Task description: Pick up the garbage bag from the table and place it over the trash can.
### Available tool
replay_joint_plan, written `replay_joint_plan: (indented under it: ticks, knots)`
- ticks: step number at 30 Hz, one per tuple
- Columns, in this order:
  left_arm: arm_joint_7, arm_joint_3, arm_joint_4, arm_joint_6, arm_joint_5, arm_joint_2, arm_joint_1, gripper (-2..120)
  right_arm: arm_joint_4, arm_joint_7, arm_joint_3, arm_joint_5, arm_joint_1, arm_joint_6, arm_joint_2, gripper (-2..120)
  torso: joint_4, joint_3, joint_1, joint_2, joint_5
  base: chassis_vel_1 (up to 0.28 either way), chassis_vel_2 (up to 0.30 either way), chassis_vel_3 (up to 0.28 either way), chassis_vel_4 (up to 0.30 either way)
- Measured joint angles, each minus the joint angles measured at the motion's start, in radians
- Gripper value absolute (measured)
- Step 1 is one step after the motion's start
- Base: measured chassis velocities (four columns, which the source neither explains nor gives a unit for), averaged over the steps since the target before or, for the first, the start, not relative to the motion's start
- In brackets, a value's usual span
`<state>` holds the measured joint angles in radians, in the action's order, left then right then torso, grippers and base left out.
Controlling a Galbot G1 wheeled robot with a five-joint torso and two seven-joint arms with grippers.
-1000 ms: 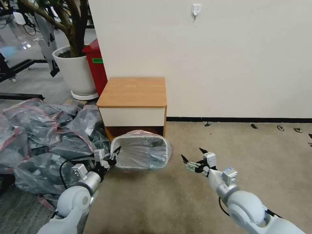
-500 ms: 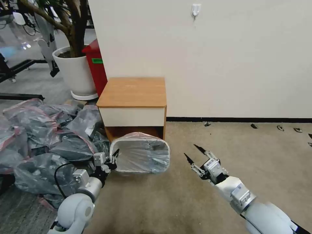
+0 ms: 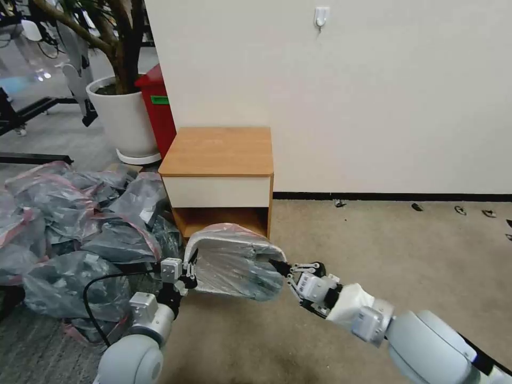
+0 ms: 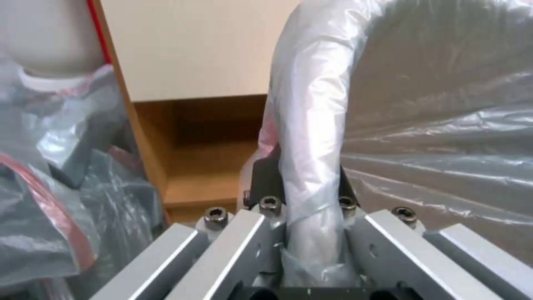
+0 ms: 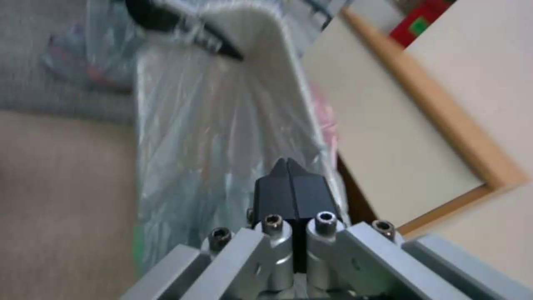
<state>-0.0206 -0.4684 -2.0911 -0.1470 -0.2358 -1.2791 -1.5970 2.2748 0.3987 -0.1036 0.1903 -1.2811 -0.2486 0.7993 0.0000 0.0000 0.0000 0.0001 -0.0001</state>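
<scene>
The cream trash can (image 3: 198, 241) stands on the carpet in front of the table (image 3: 218, 149), a low wooden cabinet. The grey garbage bag (image 3: 234, 264) with its pink band is stretched over the can's mouth. My left gripper (image 3: 190, 262) is at the can's left rim. In the left wrist view it (image 4: 305, 183) is shut across the bag-covered rim (image 4: 311, 104). My right gripper (image 3: 277, 265) touches the can's right side, fingers pressed together. In the right wrist view its shut tips (image 5: 289, 168) lie against the bag (image 5: 211, 125), with nothing visible between them.
A big heap of grey bags (image 3: 69, 224) fills the floor at the left. A red bin (image 3: 157, 106) and a white plant pot (image 3: 120, 114) stand behind it. The wall runs behind the cabinet. Open carpet (image 3: 400, 245) lies to the right.
My right gripper swung left from over the open carpet to the can's right side and shut. The left gripper stayed on the left rim. The can shifted slightly.
</scene>
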Motion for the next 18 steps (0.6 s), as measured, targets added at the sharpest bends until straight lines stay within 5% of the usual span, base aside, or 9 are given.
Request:
replay_joint_plan:
  ticks: [5,8,18]
  knots:
    - [0.000,0.013,-0.004,0.013,0.063,-0.020,-0.011,2,-0.059,0.015,0.073,0.068,0.064,-0.044,0.043,0,0.0001,0.000,0.000,0.000,0.0003,0.000,0.000,0.000,0.000]
    - [0.000,0.025,-0.003,0.016,0.108,-0.034,-0.013,2,-0.087,0.026,0.140,0.107,0.114,-0.146,0.085,0,0.0001,0.000,0.000,0.000,0.0001,0.000,0.000,0.000,0.000]
    - [-0.001,0.049,0.024,0.029,0.187,-0.073,-0.006,2,-0.162,0.094,0.194,0.184,0.183,-0.194,0.124,0,0.0000,0.000,0.000,0.000,0.0000,0.000,0.000,0.000,0.000]
